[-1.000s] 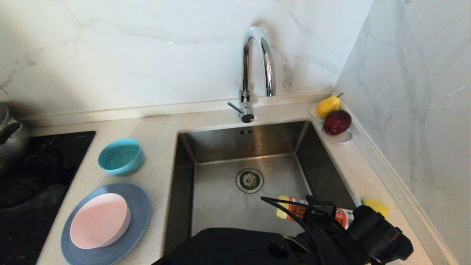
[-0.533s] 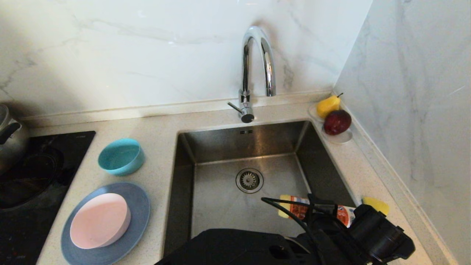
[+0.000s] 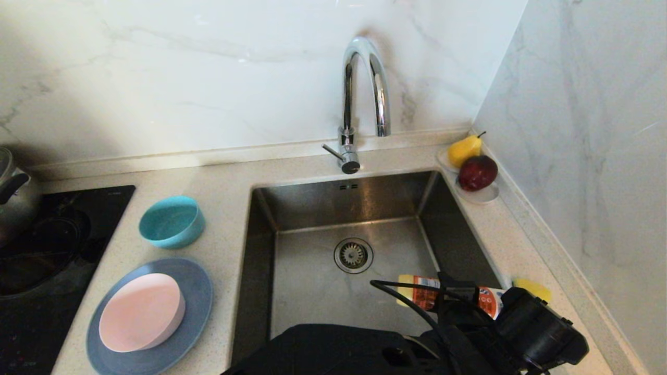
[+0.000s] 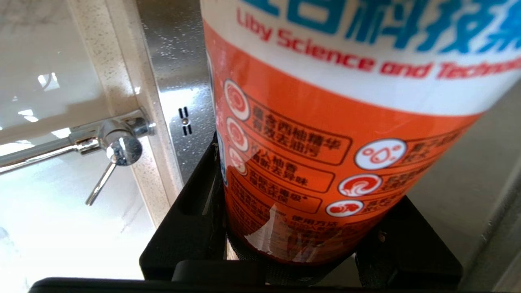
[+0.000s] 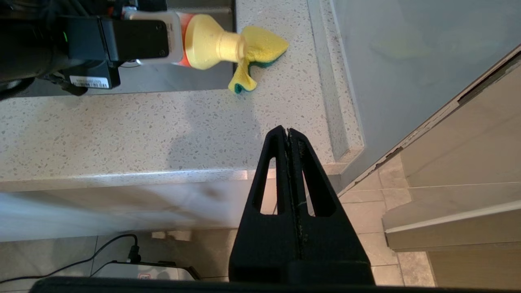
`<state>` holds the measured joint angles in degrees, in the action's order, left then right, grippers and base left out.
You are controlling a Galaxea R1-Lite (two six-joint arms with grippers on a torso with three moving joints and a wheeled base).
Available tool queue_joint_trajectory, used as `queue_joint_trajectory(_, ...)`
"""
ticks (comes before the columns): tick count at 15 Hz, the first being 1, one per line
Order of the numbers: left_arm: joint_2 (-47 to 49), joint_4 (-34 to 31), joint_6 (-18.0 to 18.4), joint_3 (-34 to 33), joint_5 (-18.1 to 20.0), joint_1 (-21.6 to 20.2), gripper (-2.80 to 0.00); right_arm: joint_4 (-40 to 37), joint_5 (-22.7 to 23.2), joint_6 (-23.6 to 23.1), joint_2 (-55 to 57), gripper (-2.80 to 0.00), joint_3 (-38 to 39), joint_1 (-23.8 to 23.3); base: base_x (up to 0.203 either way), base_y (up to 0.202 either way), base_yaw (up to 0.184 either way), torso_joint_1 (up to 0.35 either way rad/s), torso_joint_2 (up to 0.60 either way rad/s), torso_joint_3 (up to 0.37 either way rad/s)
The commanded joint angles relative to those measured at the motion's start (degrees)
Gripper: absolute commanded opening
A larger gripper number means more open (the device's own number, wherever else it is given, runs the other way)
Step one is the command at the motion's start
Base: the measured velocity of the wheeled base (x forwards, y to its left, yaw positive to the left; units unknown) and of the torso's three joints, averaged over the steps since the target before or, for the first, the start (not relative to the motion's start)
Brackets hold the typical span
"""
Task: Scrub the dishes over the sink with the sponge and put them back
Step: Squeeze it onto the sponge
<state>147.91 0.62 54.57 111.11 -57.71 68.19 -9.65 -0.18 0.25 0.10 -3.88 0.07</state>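
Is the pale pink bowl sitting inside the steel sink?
No, the pale pink bowl rests on the wide grey-blue plate on the counter.

Orange-and-white detergent bottle, yellow cap; yellow-green sponge; teal bowl; pink bowl; grey-blue plate; speckled beige counter.

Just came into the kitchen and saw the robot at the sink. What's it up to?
The left gripper holds an orange-labelled detergent bottle on its side over the sink, nozzle toward the yellow sponge on the counter. The right gripper is shut and parked above the counter's front edge. The plate, pink bowl and teal bowl sit untouched left of the sink.
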Motion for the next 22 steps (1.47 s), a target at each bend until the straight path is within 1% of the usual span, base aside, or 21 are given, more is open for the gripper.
queue_joint_trajectory(1,0.5,0.0,0.5,0.1,-0.3,0.0,-2.80,-0.1,0.0,0.0,0.0,-2.80,0.0,0.0,0.000,0.000,0.000,0.000,0.00,0.000)
queue_joint_trajectory(9,1.4,0.1,0.2,0.0,-0.4,0.0,-2.80,0.0,0.0,0.0,0.0,-2.80,0.0,0.0,0.000,0.000,0.000,0.000,0.00,0.000)
queue_joint_trajectory(12,1.2,3.0,0.3,0.0,-0.5,0.0,-2.80,-0.1,0.0,0.0,0.0,-2.80,0.0,0.0,0.000,0.000,0.000,0.000,0.00,0.000)
queue_joint_trajectory(22,2.5,3.2,0.1,0.0,-0.6,0.0,-2.80,0.0,0.0,0.0,0.0,-2.80,0.0,0.0,0.000,0.000,0.000,0.000,0.00,0.000)
